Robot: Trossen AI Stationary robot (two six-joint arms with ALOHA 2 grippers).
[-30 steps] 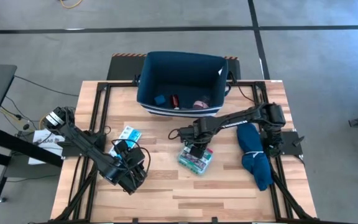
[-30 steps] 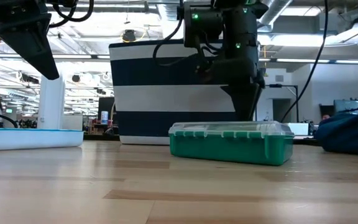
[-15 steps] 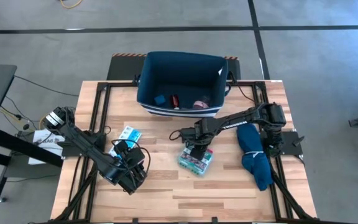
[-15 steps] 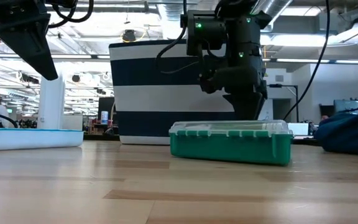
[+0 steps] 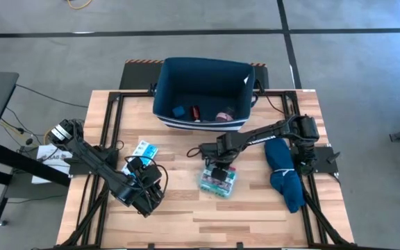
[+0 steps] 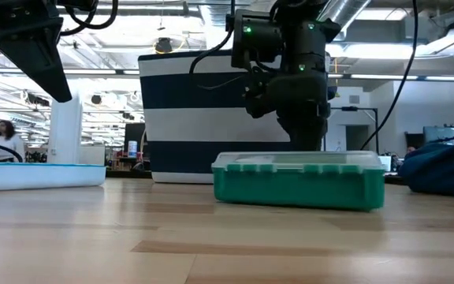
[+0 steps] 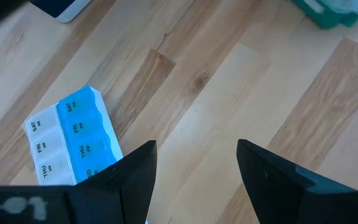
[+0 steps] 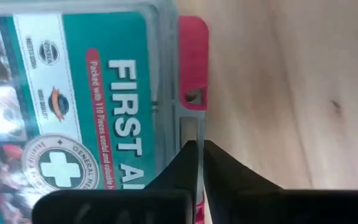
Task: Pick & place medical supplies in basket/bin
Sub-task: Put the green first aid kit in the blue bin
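The green first-aid box (image 5: 219, 180) lies flat on the table in front of the navy striped bin (image 5: 203, 94). My right gripper (image 5: 217, 169) stands over the box's far side, shut, fingertips (image 8: 199, 144) at the lid's rim by the red latch (image 8: 192, 56). A blue cube (image 5: 178, 110), a red-white bottle (image 5: 194, 112) and a pink roll (image 5: 223, 116) lie inside the bin. The light-blue pill organiser (image 5: 144, 150) lies flat at table left. My left gripper (image 5: 146, 196) hovers open on the near side of it. No brown bar shows. My right gripper meets the first-aid box's clear lid rim (image 8: 188, 134) beside the red latch with its shut fingers (image 8: 219, 163), coming from above and pointing down. The box (image 6: 298, 177) rests flat on the table. Whether the fingers pinch the rim or only press on it, I cannot tell.
A long dark-blue cloth (image 5: 285, 172) lies along the table's right side. The bin stands at the far edge, its striped wall (image 6: 211, 126) right behind the box. Bare wood stretches across the near half of the table (image 5: 207, 222). A person shows far off in the room (image 6: 5, 138).
My right gripper has edged toward the near edge and turned a little over the first-aid box. The box has shifted slightly on the table, showing wider in the low view than before. The left arm has kept still.
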